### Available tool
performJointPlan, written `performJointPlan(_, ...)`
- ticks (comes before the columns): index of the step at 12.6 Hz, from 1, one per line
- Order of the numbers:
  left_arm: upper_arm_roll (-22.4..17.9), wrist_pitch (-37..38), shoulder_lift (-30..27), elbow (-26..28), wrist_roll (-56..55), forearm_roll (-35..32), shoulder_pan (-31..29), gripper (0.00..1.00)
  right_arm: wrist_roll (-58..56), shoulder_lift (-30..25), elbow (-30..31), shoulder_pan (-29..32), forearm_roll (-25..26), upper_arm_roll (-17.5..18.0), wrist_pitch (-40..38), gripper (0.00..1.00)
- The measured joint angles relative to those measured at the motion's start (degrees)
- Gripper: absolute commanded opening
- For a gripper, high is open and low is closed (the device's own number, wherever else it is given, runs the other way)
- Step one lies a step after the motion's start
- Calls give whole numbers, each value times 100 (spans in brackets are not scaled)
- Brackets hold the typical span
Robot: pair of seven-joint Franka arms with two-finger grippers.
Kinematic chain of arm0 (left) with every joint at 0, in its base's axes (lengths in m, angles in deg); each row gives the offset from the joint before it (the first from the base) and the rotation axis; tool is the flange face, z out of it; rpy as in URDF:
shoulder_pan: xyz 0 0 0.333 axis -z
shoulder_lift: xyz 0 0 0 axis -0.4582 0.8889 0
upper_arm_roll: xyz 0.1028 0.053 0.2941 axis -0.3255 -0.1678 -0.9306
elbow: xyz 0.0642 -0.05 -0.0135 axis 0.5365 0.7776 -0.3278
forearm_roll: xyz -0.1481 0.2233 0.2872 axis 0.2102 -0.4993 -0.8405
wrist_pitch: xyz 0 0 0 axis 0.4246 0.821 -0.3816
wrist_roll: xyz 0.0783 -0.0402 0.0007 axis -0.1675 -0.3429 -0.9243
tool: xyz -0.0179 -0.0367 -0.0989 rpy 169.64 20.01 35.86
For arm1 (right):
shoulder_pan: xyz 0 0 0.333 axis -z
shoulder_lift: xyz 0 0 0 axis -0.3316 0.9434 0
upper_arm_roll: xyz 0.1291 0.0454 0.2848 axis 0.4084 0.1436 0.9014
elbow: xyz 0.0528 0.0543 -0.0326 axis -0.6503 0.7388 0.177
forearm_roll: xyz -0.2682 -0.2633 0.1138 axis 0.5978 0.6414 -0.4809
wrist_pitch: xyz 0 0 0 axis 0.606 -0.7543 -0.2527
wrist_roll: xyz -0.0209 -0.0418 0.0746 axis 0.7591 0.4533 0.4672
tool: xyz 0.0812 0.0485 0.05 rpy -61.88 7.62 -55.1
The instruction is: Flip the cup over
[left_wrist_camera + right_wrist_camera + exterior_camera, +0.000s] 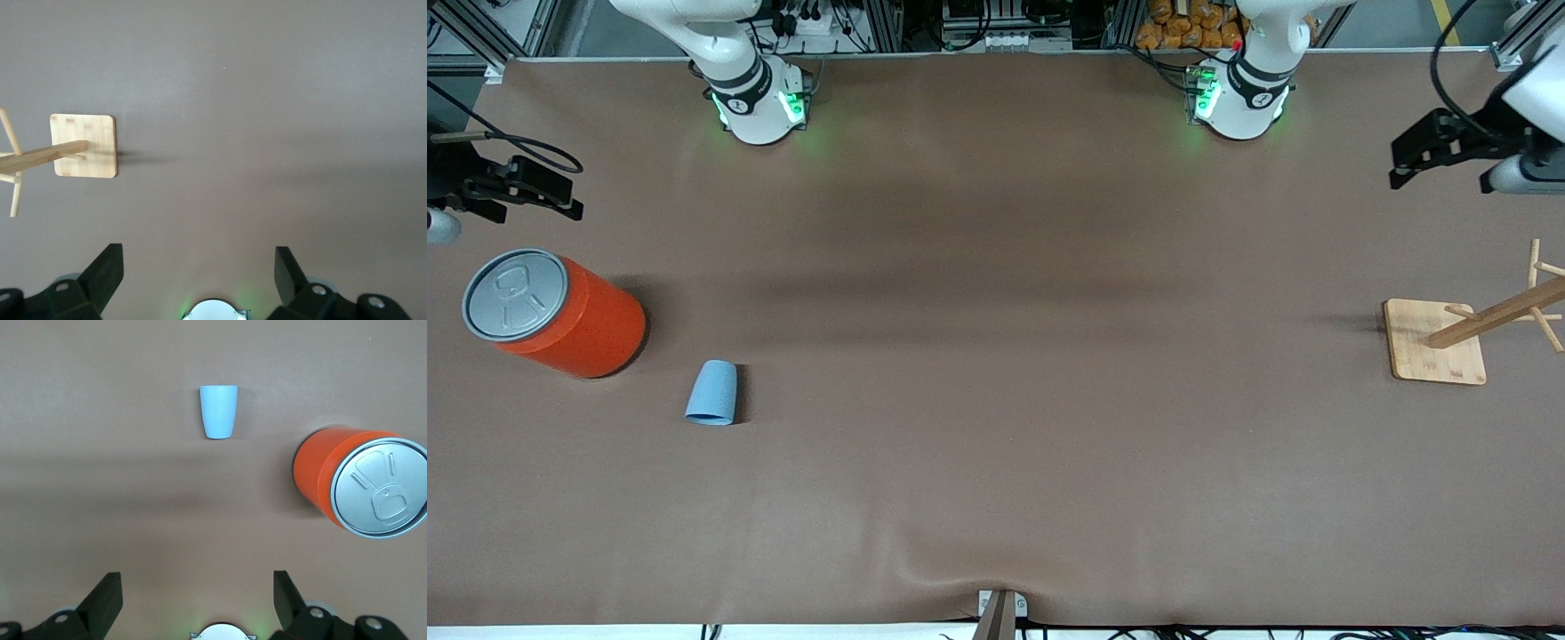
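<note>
Gaping wide, empty: left tool (195,283), right tool (193,603); cup (713,392) seemingly untouched.

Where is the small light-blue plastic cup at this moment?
In the front view the small light-blue plastic cup lies on the brown table, toward the right arm's end, beside the big orange can and nearer the camera.

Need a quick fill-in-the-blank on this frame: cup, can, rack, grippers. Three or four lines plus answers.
1. The light-blue cup lies on its ____ on the table.
2. The orange can stands upright, its grey ____ facing up.
3. The wooden rack stands toward the ____ arm's end of the table.
4. The left gripper and right gripper are both ____ and hold nothing.

Missing words: side; lid; left; open
</note>
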Motion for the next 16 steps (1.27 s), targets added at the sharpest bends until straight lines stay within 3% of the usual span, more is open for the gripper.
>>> performJointPlan(16, 22, -5, -21, -112, -29, 0, 15, 100, -1, 11, -7, 175, 0, -97, -123, 100)
